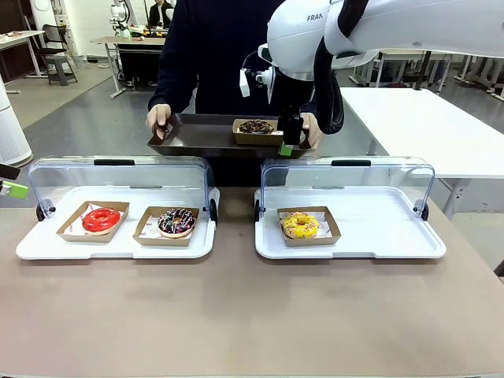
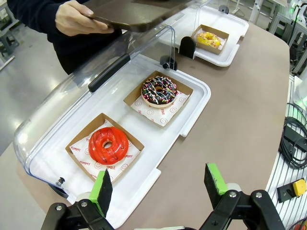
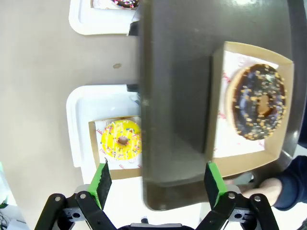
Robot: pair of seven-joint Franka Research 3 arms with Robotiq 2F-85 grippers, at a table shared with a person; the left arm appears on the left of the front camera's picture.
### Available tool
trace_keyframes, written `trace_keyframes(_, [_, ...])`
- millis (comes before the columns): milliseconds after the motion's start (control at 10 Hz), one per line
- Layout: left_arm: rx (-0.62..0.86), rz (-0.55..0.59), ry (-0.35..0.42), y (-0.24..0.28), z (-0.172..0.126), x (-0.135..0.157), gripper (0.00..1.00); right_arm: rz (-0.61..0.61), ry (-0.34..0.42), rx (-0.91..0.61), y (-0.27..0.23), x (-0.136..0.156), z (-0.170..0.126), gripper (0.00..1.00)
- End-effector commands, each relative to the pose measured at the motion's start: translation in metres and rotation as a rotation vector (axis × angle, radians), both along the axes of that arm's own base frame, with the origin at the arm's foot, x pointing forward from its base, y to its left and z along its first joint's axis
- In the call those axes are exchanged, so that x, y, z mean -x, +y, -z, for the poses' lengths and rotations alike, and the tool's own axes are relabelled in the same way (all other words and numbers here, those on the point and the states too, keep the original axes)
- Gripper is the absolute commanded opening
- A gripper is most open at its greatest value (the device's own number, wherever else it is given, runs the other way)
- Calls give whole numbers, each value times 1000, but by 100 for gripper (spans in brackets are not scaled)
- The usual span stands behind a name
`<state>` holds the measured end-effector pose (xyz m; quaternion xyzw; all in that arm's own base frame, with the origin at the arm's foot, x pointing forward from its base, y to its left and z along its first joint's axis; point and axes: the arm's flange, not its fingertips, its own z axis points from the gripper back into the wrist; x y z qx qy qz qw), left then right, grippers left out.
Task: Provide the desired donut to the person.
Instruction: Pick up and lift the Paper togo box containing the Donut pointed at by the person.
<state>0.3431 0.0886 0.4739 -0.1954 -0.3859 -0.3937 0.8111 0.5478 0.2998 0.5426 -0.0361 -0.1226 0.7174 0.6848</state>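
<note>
Front view: across the surface (image 1: 236,315), the person (image 1: 213,47) holds a dark tray (image 1: 197,134) with 1 hand at each end, the left-side hand (image 1: 160,120) gripping its rim. On that tray sits a cardboard boat with the chocolate donut (image 1: 256,126). The right fingers (image 1: 292,130) hang just beside that boat, at the tray's near edge; from here I cannot tell how far apart they stand. A green tip of the left fingers (image 1: 12,189) pokes in at the picture's left edge. On the surface are 2 white display trays with clear lids raised. The left display tray (image 1: 31,246) carries a red glazed donut (image 1: 101,220) and a sprinkled donut (image 1: 176,222), each in its own boat. The right display tray (image 1: 394,236) carries a yellow donut (image 1: 300,226).

Left wrist view: the left fingers (image 2: 101,189) stand wide apart and hold nothing, above the near rim of the left display tray (image 2: 192,110). Beyond them lie the red glazed donut (image 2: 108,145), then the sprinkled donut (image 2: 159,91), and farther off the yellow donut (image 2: 208,38). The person's hand (image 2: 79,19) grips the dark tray (image 2: 139,12).

Right wrist view: the right fingers (image 3: 101,184) are spread wide and empty, over the dark tray (image 3: 177,96). The chocolate donut (image 3: 259,101), flecked with orange, rests in its boat on that tray. The yellow donut (image 3: 121,140) lies below on its display tray.
</note>
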Motion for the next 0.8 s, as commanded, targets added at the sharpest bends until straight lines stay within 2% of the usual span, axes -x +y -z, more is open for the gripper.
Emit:
trace_keyframes(0, [8, 12, -16, 3, 2, 0, 100, 6, -34, -76, -40, 24, -27, 100])
trace_keyframes(100, [8, 12, -16, 3, 2, 0, 100, -12, -16, -150, -81, 45, -38, 100])
trace_keyframes(300, [8, 12, -16, 3, 2, 0, 100, -18, -14, -295, -148, 80, -34, 100])
trace_keyframes(500, [8, 12, -16, 3, 2, 0, 100, 46, -99, -350, -194, 114, -7, 100])
trace_keyframes(700, [8, 12, -16, 3, 2, 0, 100, 80, -140, -446, -233, 128, 18, 100])
